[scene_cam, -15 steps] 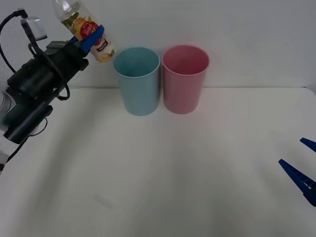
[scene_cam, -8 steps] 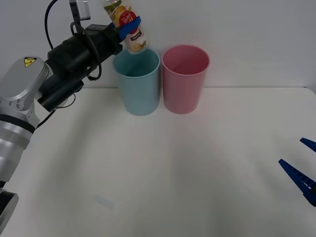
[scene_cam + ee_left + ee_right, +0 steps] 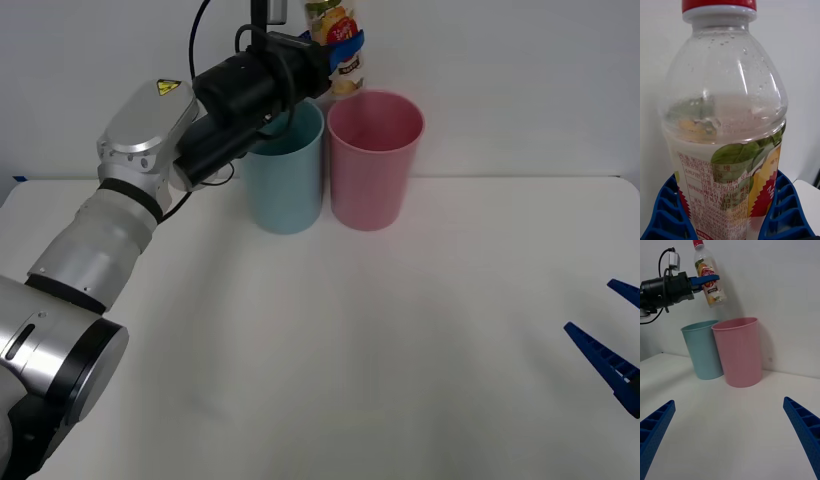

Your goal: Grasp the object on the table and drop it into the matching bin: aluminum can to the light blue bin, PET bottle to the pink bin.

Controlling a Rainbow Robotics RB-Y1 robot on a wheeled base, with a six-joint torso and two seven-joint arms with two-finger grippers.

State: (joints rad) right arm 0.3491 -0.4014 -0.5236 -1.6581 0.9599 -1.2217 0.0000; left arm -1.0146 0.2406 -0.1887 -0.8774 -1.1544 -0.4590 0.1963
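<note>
My left gripper (image 3: pixel 344 45) is shut on the PET bottle (image 3: pixel 338 40), a small clear one with a red cap and a yellow-red label. It holds the bottle (image 3: pixel 708 279) upright in the air, above the gap between the light blue bin (image 3: pixel 284 175) and the pink bin (image 3: pixel 374 160), near the pink bin's left rim. The left wrist view has the bottle (image 3: pixel 728 123) close up between the blue fingers (image 3: pixel 668 210). My right gripper (image 3: pixel 730 435) stands open well above the white table (image 3: pixel 330 350) at the right, with its fingertips (image 3: pixel 600 350) at the front view's edge.
The two bins stand side by side at the table's back edge, against a plain white wall. In the right wrist view the light blue bin (image 3: pixel 703 348) is left of the pink bin (image 3: pixel 739 350). The left arm (image 3: pixel 130 210) reaches across the back left.
The left arm has swung right with the bottle, from left of the light blue bin to above it and on toward the pink bin's rim. The right gripper has not moved.
</note>
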